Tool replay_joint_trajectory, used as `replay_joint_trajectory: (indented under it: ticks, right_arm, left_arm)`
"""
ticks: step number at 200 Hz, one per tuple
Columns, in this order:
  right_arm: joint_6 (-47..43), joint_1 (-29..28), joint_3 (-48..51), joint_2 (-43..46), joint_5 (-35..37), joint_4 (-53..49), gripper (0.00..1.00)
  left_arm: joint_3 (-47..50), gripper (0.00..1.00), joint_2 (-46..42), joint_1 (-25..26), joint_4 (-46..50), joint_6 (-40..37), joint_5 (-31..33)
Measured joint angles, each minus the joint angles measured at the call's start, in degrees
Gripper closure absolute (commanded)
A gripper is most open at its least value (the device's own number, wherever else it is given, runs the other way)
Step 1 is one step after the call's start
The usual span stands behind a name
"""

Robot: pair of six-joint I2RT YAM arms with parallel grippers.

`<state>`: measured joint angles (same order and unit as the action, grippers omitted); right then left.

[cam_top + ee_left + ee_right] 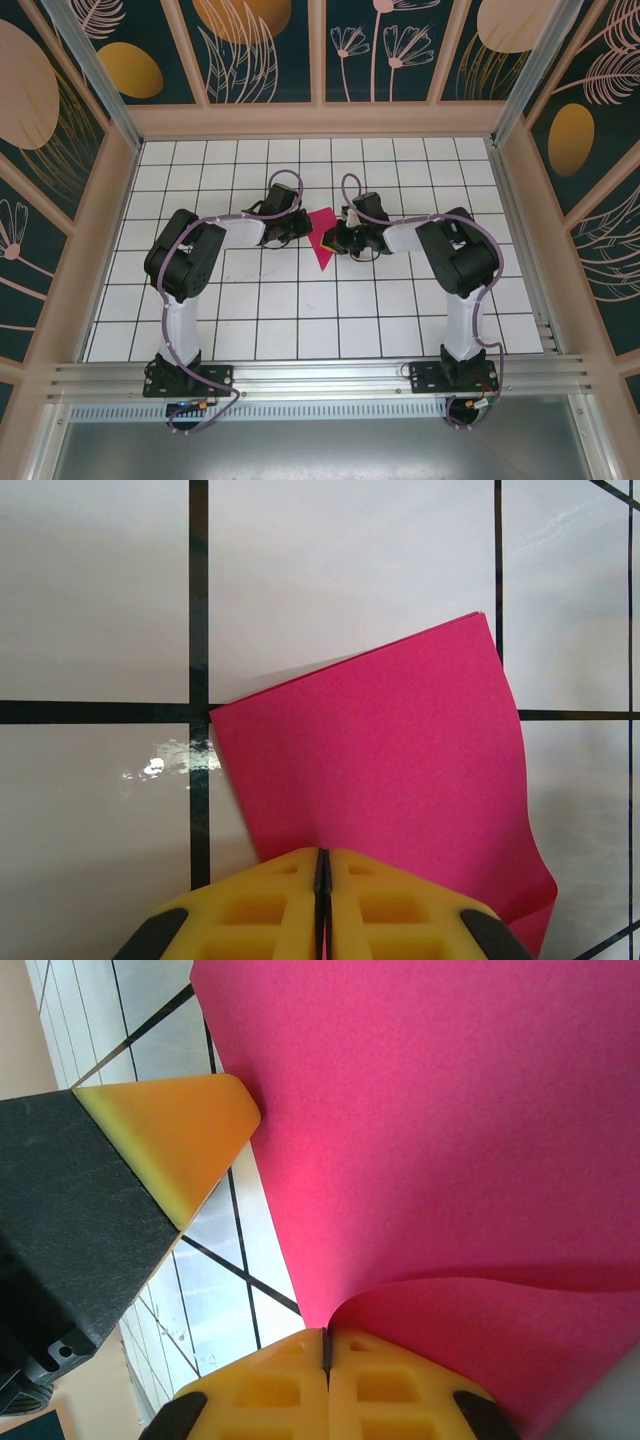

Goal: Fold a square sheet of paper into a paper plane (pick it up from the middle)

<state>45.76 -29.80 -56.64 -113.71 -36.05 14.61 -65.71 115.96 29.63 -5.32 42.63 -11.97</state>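
Two end effectors meet at mid-bench in the top view, and the square sheet of paper point(322, 238) lies between them. It sits just to the right of the left end effector point(298, 232) and just to the left of the right end effector point(340, 240). From here it reads as a narrow pink shape tapering toward the arm bases, with the white gridded bench point(260, 310) below it.

On the left wrist camera, the yellow pads of that end effector point(322, 865) are pressed flat together and the sheet point(390, 760) fans out ahead of them. I judge they are pinching its near edge. The far edge looks doubled, as if one fold is in, though I can't be sure.

On the right wrist camera, the pads of the right end effector point(325, 1345) are also closed tight. A curl of the paper point(420, 1110) runs right into their seam, so it is gripped there too. Ahead and to the left, a yellow finger of the other arm touches the sheet's edge.

My read on progress is that this is early. The paper is on the bench and held on both sides, with perhaps one crease made. I see no pointed nose, no wings and no centre crease — nearly all the folding is left.
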Motion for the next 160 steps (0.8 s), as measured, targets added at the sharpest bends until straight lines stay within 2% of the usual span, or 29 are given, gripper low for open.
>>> replay_joint_trajectory:
  ticks: [50, 74, 113, 160]
  right_arm:
    - [0.0, 0.0, -0.2, -0.6, 0.0, 0.0, 0.99]
    - [-0.4, 0.0, -0.3, -0.7, 0.0, -0.3, 0.92]
    - [-0.8, 0.0, -0.7, -0.7, -0.9, -0.4, 0.77]
    - [-0.9, 0.0, -1.1, -0.7, -1.9, -0.3, 0.71]
  left_arm:
    - [0.0, 0.87, 0.0, 0.0, 0.0, 0.0, 0.0]
    - [0.0, 0.85, 0.0, 0.0, 0.0, 0.0, 0.0]
    - [-0.1, 0.80, -0.7, 0.0, 0.9, 0.1, 0.7]
    - [-0.1, 0.79, -4.8, -0.4, 2.8, 0.9, 3.3]
